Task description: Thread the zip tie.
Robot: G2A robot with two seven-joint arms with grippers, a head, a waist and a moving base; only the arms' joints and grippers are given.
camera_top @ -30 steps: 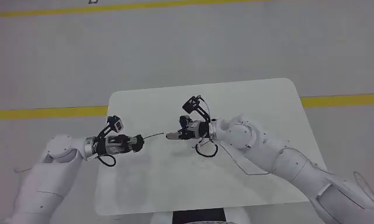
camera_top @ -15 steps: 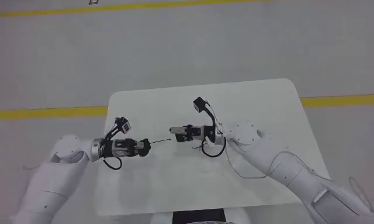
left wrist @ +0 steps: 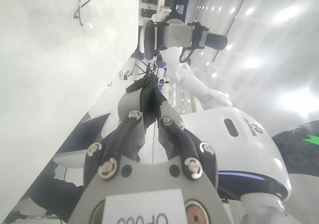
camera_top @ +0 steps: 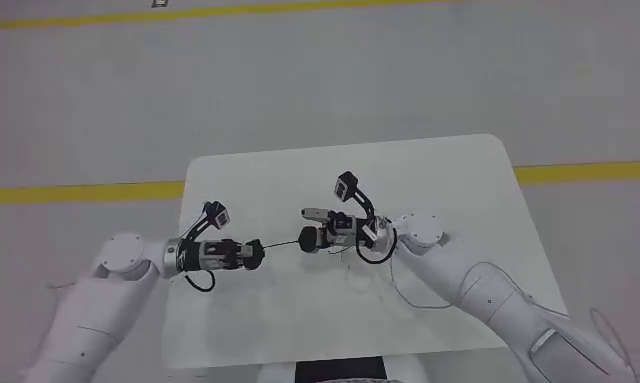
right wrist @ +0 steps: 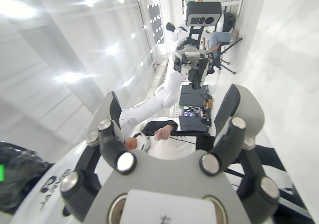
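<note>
— What shifts at the left gripper [camera_top: 257,251]?
— It slides forward along its own pointing line, toward the right gripper [camera_top: 304,241], and the zip tie [camera_top: 280,246] it grips rides along.
— And the right gripper?
— It rolls at the wrist and gives a little ground before the advancing tie. Half a second ago it stood beside the tie's tip; now it faces that tip head-on, almost touching

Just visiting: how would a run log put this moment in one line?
task: thread zip tie | left jaws: shut on zip tie | right jaws: open, opposite | tie: straight, over table
</note>
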